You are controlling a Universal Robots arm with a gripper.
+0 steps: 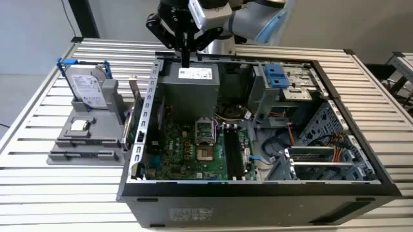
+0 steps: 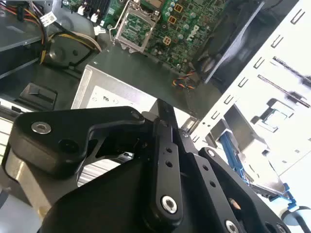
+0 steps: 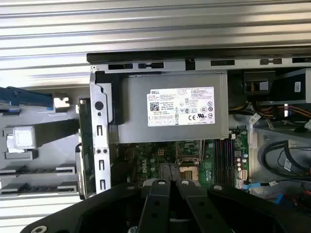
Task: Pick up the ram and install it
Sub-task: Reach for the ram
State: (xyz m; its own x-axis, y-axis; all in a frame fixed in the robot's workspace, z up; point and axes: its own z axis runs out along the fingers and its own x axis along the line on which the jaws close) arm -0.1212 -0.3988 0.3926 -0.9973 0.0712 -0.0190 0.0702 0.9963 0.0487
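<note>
Slatted table [image 1: 51, 191] | open PC case [image 1: 258, 195] | hand [image 1: 185, 63] closed over white-labelled power supply [image 1: 188, 92]

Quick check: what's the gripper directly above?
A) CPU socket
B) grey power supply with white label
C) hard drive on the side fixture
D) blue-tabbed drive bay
B: in the exterior view the gripper hangs just above the grey power supply, near its white label.
</note>
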